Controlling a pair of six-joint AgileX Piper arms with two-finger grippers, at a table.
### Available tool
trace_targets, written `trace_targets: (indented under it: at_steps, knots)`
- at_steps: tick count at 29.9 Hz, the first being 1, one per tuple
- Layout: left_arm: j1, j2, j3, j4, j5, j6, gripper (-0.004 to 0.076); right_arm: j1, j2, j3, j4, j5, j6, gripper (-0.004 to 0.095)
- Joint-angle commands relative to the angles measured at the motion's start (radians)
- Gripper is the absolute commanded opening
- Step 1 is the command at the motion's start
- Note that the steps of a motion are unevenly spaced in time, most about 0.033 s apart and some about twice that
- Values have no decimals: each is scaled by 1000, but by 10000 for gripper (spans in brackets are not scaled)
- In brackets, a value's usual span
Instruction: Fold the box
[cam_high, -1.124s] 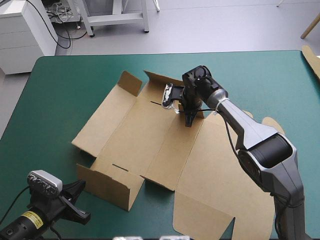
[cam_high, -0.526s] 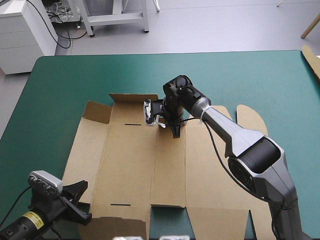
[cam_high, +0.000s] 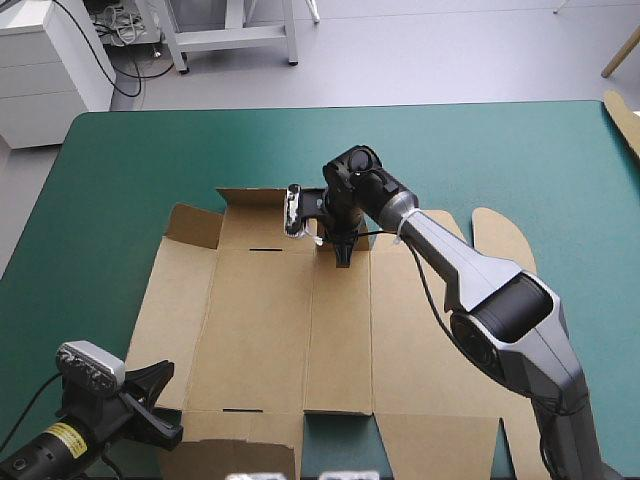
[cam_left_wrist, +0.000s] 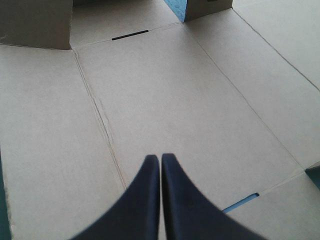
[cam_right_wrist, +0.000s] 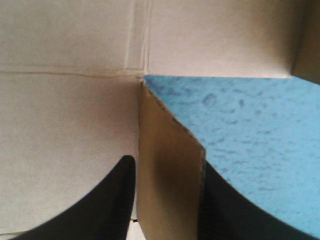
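High view: box (cam_high: 260, 330), one cut sheet of brown corrugated board, unfolded & near-flat on centre of counter (cam_high: 130, 170), down to near edge. Matte rect. panels divided by straight crease lines. Short dark slot (cam_high: 265, 248) nr far edge, another nr near edge. Rounded tab (cam_high: 495, 232) at far-right corner. Far-left flaps (cam_high: 255, 205) tilted up slightly. Smooth teal-green cover (cam_high: 520, 150) bare round the sheet.

Right arm (cam_high: 480, 270) in from the right, glossy grey & black shells, w/ right jaws pointing down at box's far edge, approx. mid-width.

Right wrist view: right jaws opening round a thin upright flap (cam_right_wrist: 167, 175) of the box, black curved fingers (cam_right_wrist: 112, 200) either side, parting w/ board between. Flap's cut edge rough & fluted. To one side, flat panel w/ doubled crease line; to the other, bare cover, faintly speckled.

Left jaws held up over counter's near-left corner, just beside box's near-left edge, not touching.

Left wrist view: left jaws together, nothing between, fin-shaped tips meeting in a pointed arch. Ahead, smooth flat panels, thin creases, narrow slit, raised brown wall (cam_left_wrist: 207, 7) at the far end.

Spare board (cam_high: 625, 120), same brown, at counter's far-right edge.
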Motion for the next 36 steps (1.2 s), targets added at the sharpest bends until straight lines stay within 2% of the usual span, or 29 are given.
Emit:
trace_targets:
  at_steps: [1,8,12,17,21,28,36]
  knots:
    - [-7,11,-22,5,-68,-3,-8,-3,-75,-106,-7,-5,101,479]
    - [-7,11,-22,17,-68,-3,-8,-3,-165,-175,-9,-5,339,487]
    - [-7,11,-22,17,-68,-3,-8,-3,-248,-174,-51,-5,466,477]
    - [-7,11,-22,17,-68,-3,-8,-3,-390,-121,-138,-4,629,363]
    - [-7,11,-22,17,-68,-3,-8,-3,-540,-18,-183,-4,726,230]
    - [-7,11,-22,17,-68,-3,-8,-3,-807,246,-185,-4,838,-23]
    - [-7,11,-22,17,-68,-3,-8,-3,-1096,619,-185,-10,950,-20]
